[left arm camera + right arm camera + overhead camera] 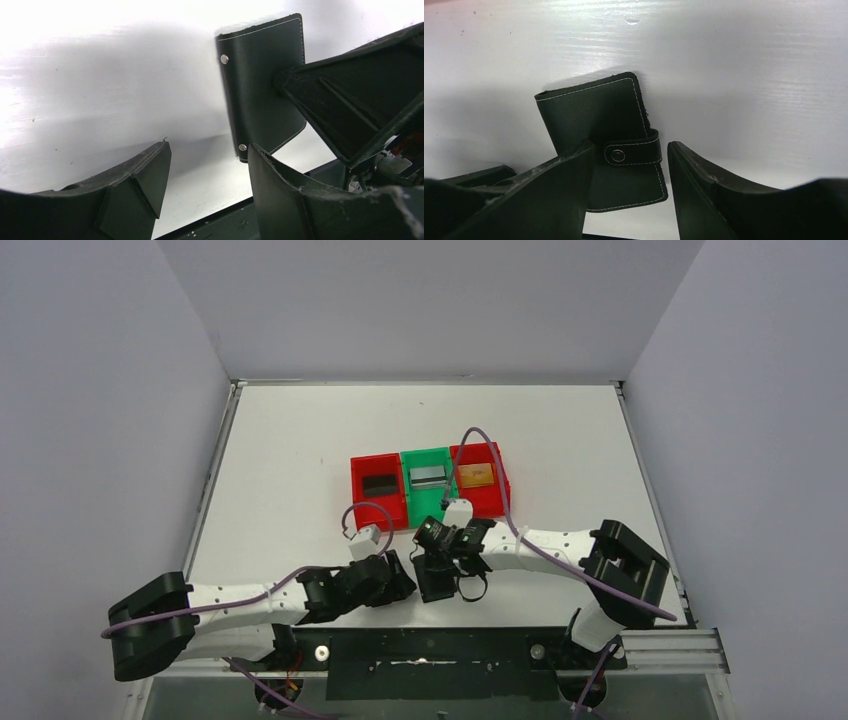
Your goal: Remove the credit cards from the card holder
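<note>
The card holder (pixel 436 583) is a black wallet with white stitching, folded shut with its snap tab fastened, lying on the white table near the front edge. It shows in the left wrist view (pixel 260 90) and the right wrist view (pixel 599 115). My right gripper (pixel 442 562) (pixel 630 147) is open and straddles it, its left finger over the wallet's face. My left gripper (pixel 397 583) (pixel 207 150) is open and empty just left of the wallet. The black card (pixel 379 484), silver-grey card (pixel 428 476) and gold card (pixel 477 476) lie in the bins.
A row of plastic bins stands mid-table: left red bin (pixel 358 498), green bin (pixel 410 498), right red bin (pixel 497 495), one card in each. The black front rail (pixel 430 650) runs just in front of the wallet. Grey walls enclose the table.
</note>
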### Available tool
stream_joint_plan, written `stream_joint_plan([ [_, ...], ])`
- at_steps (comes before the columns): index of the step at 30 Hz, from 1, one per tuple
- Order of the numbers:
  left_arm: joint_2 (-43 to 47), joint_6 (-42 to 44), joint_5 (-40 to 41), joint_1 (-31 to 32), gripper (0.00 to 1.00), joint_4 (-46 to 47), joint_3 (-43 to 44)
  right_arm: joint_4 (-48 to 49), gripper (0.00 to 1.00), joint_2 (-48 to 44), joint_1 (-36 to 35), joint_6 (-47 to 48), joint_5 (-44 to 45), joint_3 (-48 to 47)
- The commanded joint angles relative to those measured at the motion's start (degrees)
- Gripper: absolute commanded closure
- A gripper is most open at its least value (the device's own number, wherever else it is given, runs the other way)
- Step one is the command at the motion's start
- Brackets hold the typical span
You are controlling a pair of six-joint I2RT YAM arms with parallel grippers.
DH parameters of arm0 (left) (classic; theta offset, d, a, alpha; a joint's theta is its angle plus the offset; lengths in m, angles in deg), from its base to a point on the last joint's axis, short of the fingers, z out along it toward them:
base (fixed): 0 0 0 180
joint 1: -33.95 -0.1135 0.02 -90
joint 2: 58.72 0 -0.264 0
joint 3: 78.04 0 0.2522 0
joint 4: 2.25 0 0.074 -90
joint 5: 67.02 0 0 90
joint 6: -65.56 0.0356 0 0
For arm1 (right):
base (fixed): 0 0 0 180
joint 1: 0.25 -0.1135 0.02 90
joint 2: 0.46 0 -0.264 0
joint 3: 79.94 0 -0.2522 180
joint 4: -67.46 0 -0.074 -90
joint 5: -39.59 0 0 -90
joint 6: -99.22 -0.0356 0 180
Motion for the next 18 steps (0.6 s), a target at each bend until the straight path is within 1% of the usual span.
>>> stream_joint_plan([
  [1,-1.7,-0.7,1.3,-0.3,0.42,-2.4,3.4,-1.1,0.45,1.6,-0.6,0.7,3.1,-3.4],
  [2,-2.0,-0.7,1.3,-0.3,0.43,-2.6,3.5,-1.4,0.46,1.9,-0.5,0.7,3.3,-3.6],
  [9,-2.9,-0.6,1.5,-0.4,0.42,-2.7,4.2,-2.0,0.6,3.0,-0.8,-0.7,3.0,-2.9],
  [11,-3.4,-0.3,1.6,-0.4,0.42,-3.0,4.7,-1.2,0.66,2.4,-0.8,-0.9,2.9,-2.3],
  [16,-6.3,1.4,1.8,-0.4,0.42,-3.5,7.2,1.5,0.72,0.7,-0.8,-1.3,2.1,-0.6],
  [18,-8.1,2.3,1.8,-0.4,0.42,-4.5,9.2,3.6,0.77,-0.5,-0.7,-1.2,1.1,0.5],
])
